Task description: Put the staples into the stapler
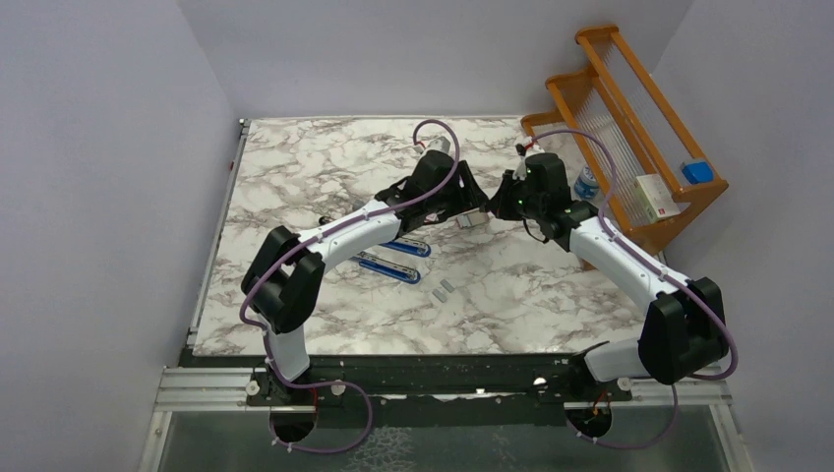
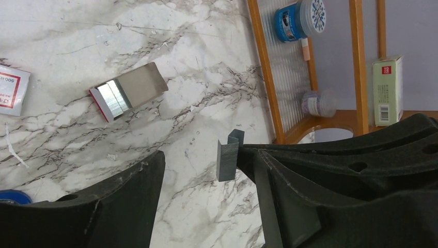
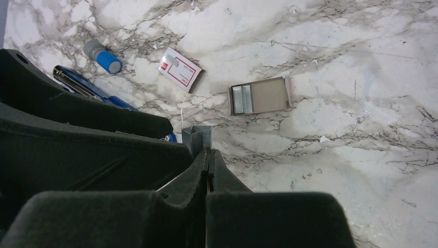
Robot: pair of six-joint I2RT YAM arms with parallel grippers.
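Right pincer: my fingers are pressed together on one end of a grey strip of staples, held up over the surface.
Left pincer: wide. The strip stands in the gap between my fingers, with clear space to one finger. I cannot tell whether the other touches it.
Meeting point: mid-surface toward the back, with both pincers tip to tip in the top view.
Tray: open card tray lying flat on the surface, more staples packed at one end, the rest bare.
Sleeve: white with a red label, lying flat, apart from the tray.
Stapler: blue, opened out into two bars, on the surface by my left arm, nearer the pincers than the bases.
Loose strips: small grey pieces just right of the stapler.
Tube: blue-capped, lying near the stapler's end.
Rack: wooden, at the right edge, holding a pale box and a blue item.
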